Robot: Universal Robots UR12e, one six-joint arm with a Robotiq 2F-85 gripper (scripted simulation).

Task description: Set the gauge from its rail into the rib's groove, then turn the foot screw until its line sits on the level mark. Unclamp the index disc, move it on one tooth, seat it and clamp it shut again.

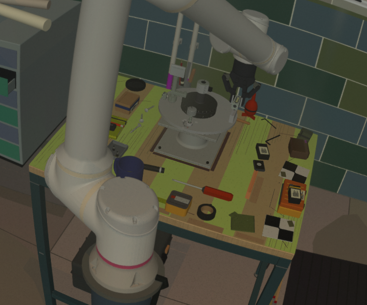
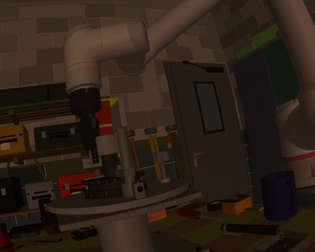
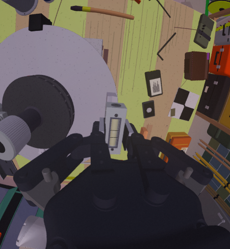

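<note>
The gauge (image 3: 115, 125), a small grey block with a pale vial window, hangs just above the rib (image 1: 233, 116) at the right edge of the round grey plate (image 1: 197, 113). I hold the gauge in my closed gripper (image 3: 114, 137), fingers pointing down at the plate's rim. The dark index disc (image 1: 199, 105) sits at the plate's centre under a knurled clamp knob (image 3: 11, 137). A foot screw with a knurled head (image 2: 161, 162) stands near the plate's edge. The rib's groove is hidden by the gauge.
Behind the plate two pale posts (image 1: 185, 47) rise against the tiled wall. A red bottle (image 1: 251, 106) stands just right of my gripper. A screwdriver (image 1: 214, 192), tape roll (image 1: 206, 212), blue mug (image 1: 129, 167) and small boxes lie on the bench front.
</note>
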